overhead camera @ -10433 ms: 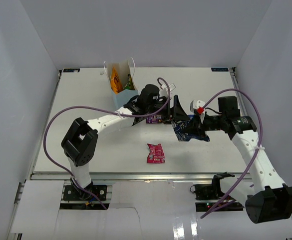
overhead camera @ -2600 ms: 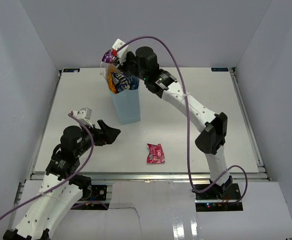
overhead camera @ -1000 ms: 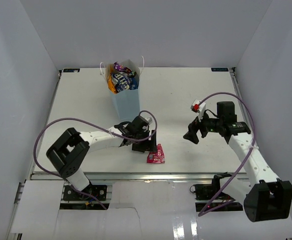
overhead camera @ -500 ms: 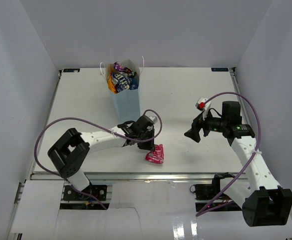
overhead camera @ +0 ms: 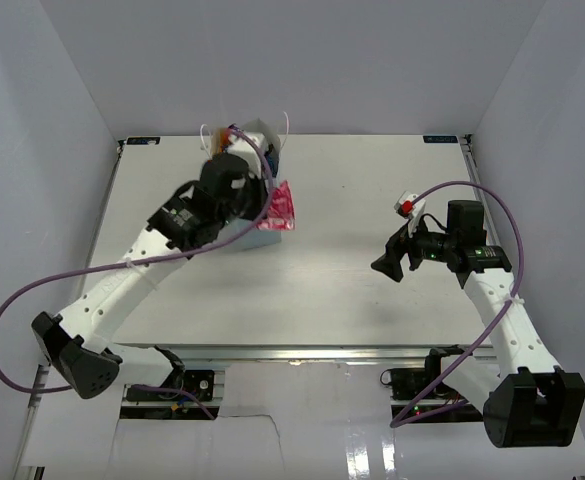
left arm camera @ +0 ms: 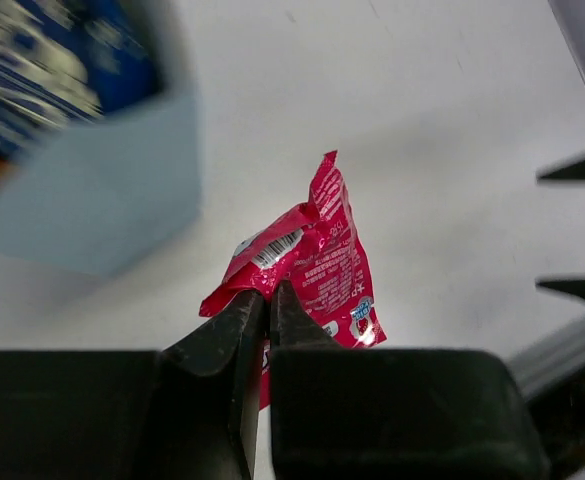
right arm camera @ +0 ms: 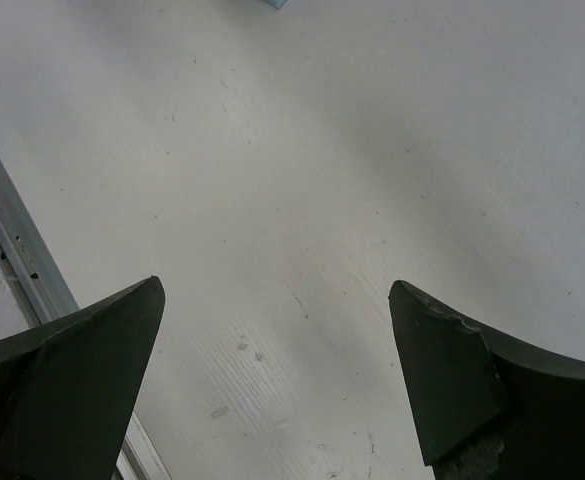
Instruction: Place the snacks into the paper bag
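The left end effector [left arm camera: 269, 290] is clamping the pink-red packet [left arm camera: 322, 265] by one crumpled edge, its fingers pressed together on the foil, and is holding it in the air just beside the paper bag [left arm camera: 92, 190]. Dark blue packets [left arm camera: 32, 60] are sitting inside the bag. The right end effector [right arm camera: 275, 285] is hovering with its fingers spread wide apart over the bare table [overhead camera: 372, 190], well apart from the bag.
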Controlling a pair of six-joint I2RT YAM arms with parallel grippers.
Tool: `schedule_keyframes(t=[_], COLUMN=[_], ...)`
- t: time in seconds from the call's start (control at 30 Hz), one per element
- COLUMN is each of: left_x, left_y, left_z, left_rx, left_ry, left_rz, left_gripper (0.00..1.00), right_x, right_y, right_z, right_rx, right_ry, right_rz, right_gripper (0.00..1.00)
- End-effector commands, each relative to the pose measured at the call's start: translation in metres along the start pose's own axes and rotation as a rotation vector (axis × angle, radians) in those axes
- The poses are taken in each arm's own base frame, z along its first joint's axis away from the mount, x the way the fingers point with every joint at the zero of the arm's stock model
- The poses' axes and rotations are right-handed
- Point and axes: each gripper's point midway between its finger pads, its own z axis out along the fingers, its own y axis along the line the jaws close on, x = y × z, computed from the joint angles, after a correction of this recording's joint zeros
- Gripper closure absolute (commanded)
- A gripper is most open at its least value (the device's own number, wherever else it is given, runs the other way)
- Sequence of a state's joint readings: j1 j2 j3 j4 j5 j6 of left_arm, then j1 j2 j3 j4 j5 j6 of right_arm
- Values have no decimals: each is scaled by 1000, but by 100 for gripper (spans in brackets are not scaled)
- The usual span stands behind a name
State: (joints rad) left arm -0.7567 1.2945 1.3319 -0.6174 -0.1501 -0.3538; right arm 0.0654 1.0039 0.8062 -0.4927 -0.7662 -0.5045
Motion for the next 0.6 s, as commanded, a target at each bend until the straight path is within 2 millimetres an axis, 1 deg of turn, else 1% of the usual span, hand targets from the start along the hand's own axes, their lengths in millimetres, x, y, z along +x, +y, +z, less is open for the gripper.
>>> schedule_keyframes(t=[0.0,0.03,0.07,0.1,0.13,0.17,0.2,0.23,0.27,0.3,0.33,0.37,0.4,0.43,0.5,0.57], left_x=[-66,-82,-88,-114,-125,-126,-150,-158,-158,-162,-177,-180,-175,-180,-177,-176], left_y=[55,71,79,81,90,99,99,103,107,108,106,107,111,110,114,116], left_z=[-34,-36,-25,-34,-32,-15,-20,-16,3,8,6,11,27,28,37,37], left_rx=[-198,-249,-283,-300,-331,-372,-375,-388,-400,-409,-407,-413,-430,-430,-445,-456], left_ry=[-100,-126,-110,-159,-171,-145,-199,-211,-192,-194,-231,-229,-203,-215,-199,-197], left_rz=[16,1,-5,-21,-38,-45,-62,-76,-80,-83,-91,-91,-89,-91,-86,-78], left_gripper=[100,100,100,100,100,100,100,100,100,100,100,100,100,100,100,100], right_x=[-21,-20,-20,-21,-20,-20,-21,-21,-20,-20,-19,-18,-18,-17,-15,-12], right_y=[-9,-9,-10,-10,-10,-10,-11,-11,-11,-12,-12,-12,-12,-12,-14,-14], right_z=[-4,-3,-3,-4,-3,-4,-5,-5,-6,-7,-8,-8,-9,-10,-11,-12], right_rx=[18,15,16,18,16,19,21,26,27,33,37,37,44,48,57,61], right_ry=[-44,-42,-42,-44,-43,-44,-46,-45,-45,-46,-47,-45,-47,-46,-46,-45], right_rz=[-42,-39,-38,-38,-35,-36,-34,-36,-35,-34,-36,-33,-33,-30,-26,-23], right_gripper=[1,1,1,1,1,1,1,1,1,1,1,1,1,1,1,1])
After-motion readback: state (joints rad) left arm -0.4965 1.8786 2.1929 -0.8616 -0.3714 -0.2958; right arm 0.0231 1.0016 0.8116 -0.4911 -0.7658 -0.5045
